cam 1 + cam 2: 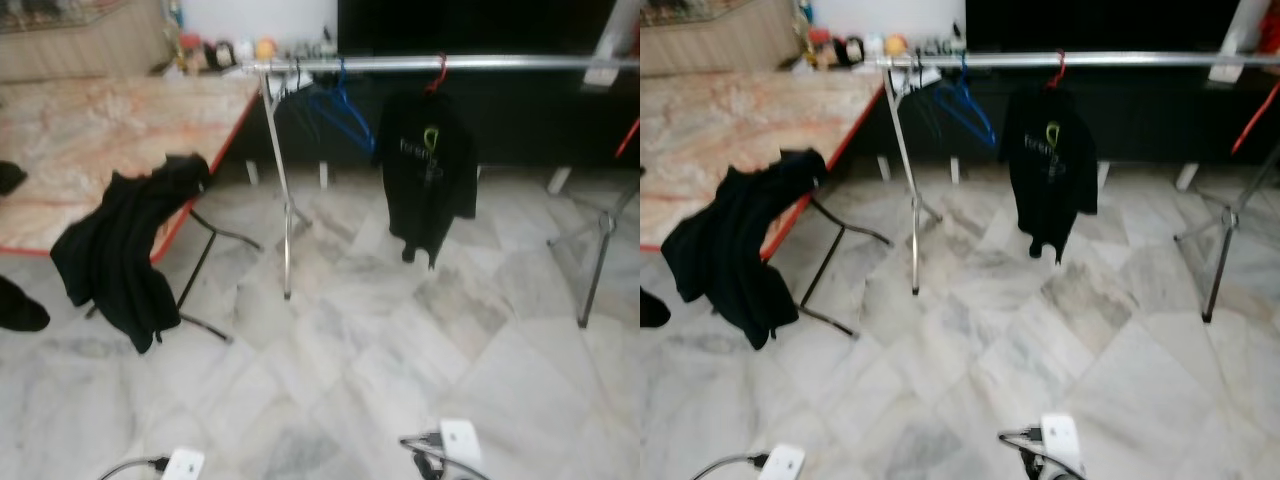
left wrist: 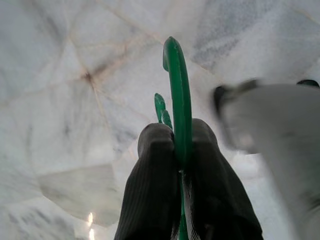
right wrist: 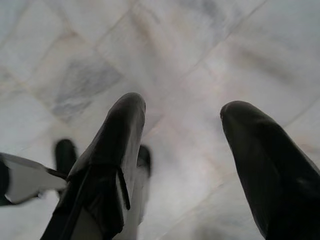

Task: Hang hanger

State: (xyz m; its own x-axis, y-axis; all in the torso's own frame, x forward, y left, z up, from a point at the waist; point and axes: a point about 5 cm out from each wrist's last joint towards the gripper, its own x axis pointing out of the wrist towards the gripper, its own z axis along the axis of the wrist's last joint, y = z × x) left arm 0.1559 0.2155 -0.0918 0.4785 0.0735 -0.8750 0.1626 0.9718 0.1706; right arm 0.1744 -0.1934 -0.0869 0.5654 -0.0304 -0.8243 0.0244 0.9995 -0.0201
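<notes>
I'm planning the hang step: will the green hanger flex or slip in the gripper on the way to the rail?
The green hanger looks like thin, smooth plastic, so probably light and fairly stiff. The left gripper pinches only its narrow hook, so it may pivot or slip when nudged against the rail.

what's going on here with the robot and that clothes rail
The robot stands on the marble floor, some way back from the silver clothes rail. Its left hand is shut on a green plastic hanger, held low over the floor and not yet hung. The right hand is open and holds nothing. A black T-shirt on a red hanger and a bare blue hanger hang on the rail, and a black garment drapes over the table edge.
</notes>
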